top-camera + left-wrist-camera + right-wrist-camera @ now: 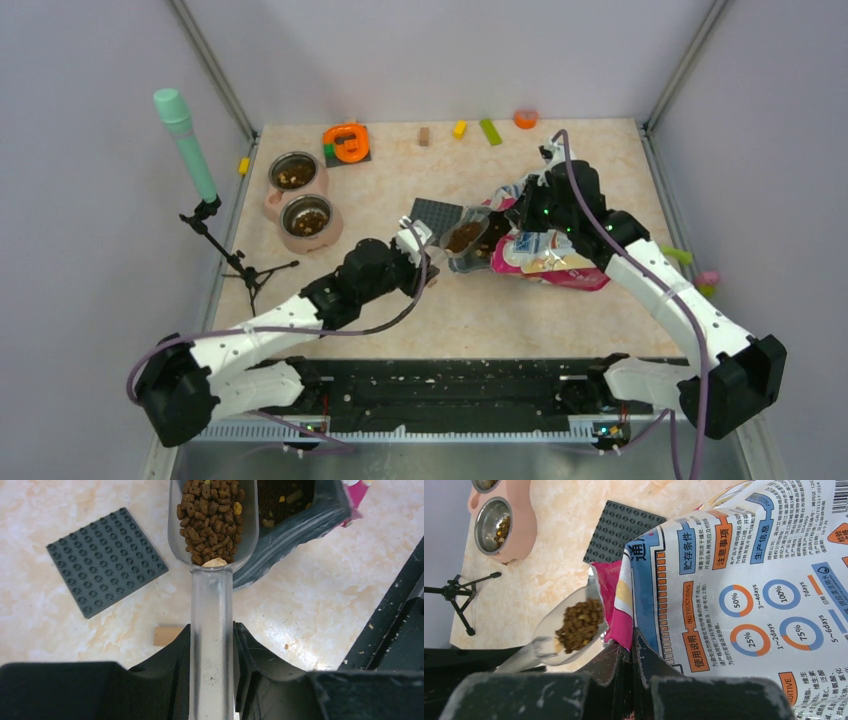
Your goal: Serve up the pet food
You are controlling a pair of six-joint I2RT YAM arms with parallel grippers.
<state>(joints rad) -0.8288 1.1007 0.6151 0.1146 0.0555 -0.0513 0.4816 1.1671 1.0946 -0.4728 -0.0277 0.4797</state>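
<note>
My left gripper (211,636) is shut on the handle of a clear plastic scoop (211,600). The scoop's bowl is heaped with brown pet food (210,515) and sits just outside the open mouth of the pink-and-blue food bag (295,525). My right gripper (631,645) is shut on the bag's pink rim, and the bag (744,580) lies on its side. From above, the scoop (465,240) is at mid-table between the left gripper (425,250) and the bag (550,262). A pink double bowl (272,205) with some kibble in both cups stands at the back left.
A dark grey studded plate (435,215) lies just behind the scoop, and a small tan block (167,635) lies under my left fingers. A green-capped stand on a tripod (185,140) is at the left edge. An orange object (347,142) and small blocks (490,131) line the back.
</note>
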